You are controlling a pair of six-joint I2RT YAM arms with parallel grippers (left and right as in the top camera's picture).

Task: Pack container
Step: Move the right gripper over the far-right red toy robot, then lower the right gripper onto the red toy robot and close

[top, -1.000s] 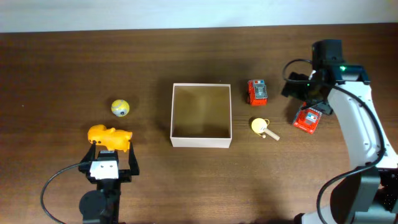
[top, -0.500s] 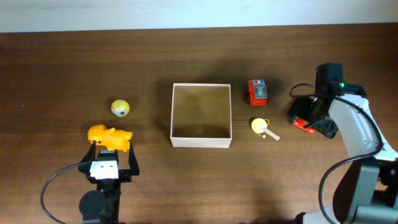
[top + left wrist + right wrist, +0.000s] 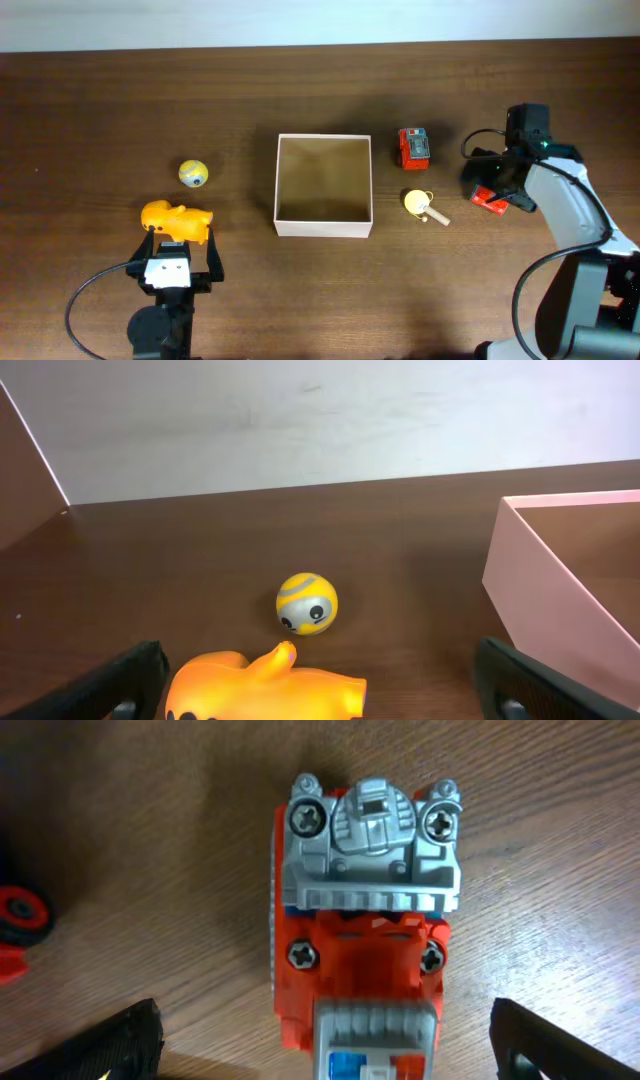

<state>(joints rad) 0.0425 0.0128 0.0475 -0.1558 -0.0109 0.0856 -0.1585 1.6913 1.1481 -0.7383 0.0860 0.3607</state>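
Note:
The container (image 3: 277, 185) is a square open box with white walls and a tan inside, at the table's middle; its corner shows in the left wrist view (image 3: 545, 600). My right gripper (image 3: 500, 188) is open, its fingers either side of a red and grey toy truck (image 3: 362, 910) that lies on the table; the truck shows partly under it in the overhead view (image 3: 490, 199). My left gripper (image 3: 180, 258) is open and empty, just in front of an orange toy animal (image 3: 177, 219), also in its wrist view (image 3: 265, 685).
A yellow ball with a face (image 3: 194, 173) lies left of the container, also in the left wrist view (image 3: 306, 603). A second red toy truck (image 3: 413, 147) and a yellow toy with a stick (image 3: 422, 205) lie right of the container.
My right gripper moved toward the table's front and came down over the red truck, which now lies between its open fingers. The left arm has not moved.

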